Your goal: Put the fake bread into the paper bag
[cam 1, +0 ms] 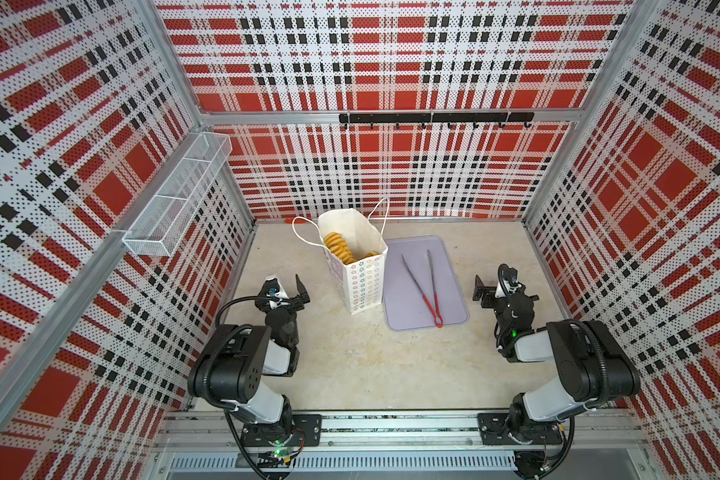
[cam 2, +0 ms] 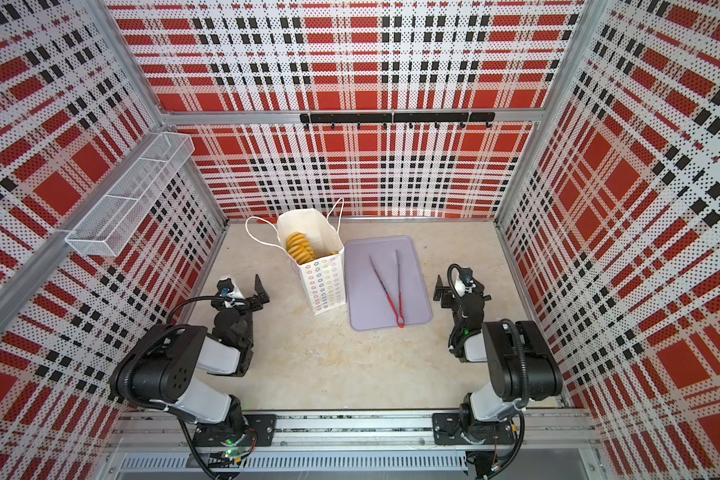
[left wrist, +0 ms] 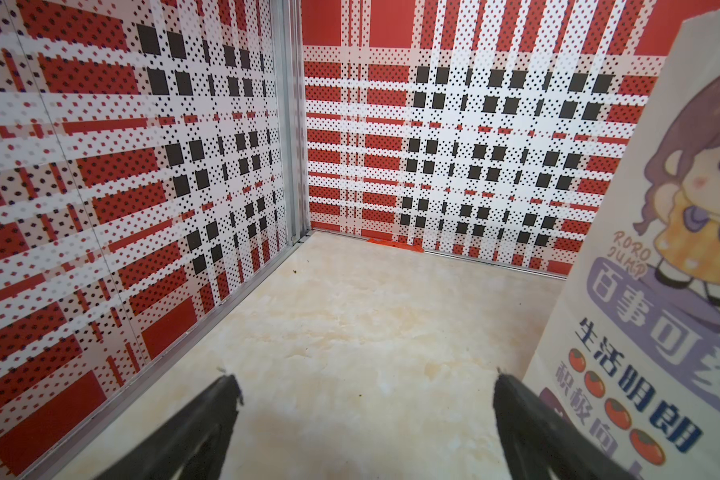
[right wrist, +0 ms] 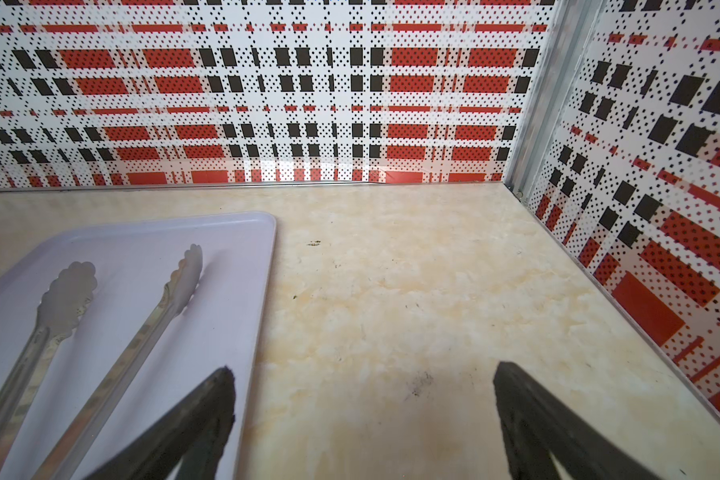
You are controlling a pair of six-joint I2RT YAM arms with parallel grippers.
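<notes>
Plaid walls box in a table; the paper bag stands upright toward the far side, bread inside — the tray to its right holds only tongs. Left gripper and right gripper sit open, empty — a careless left sweep could topple the bag.

Both arms are folded back, elbows raised. The left gripper hovers near the left edge of the counter, jaws wide apart and empty. The right gripper does likewise near the right edge.
</notes>
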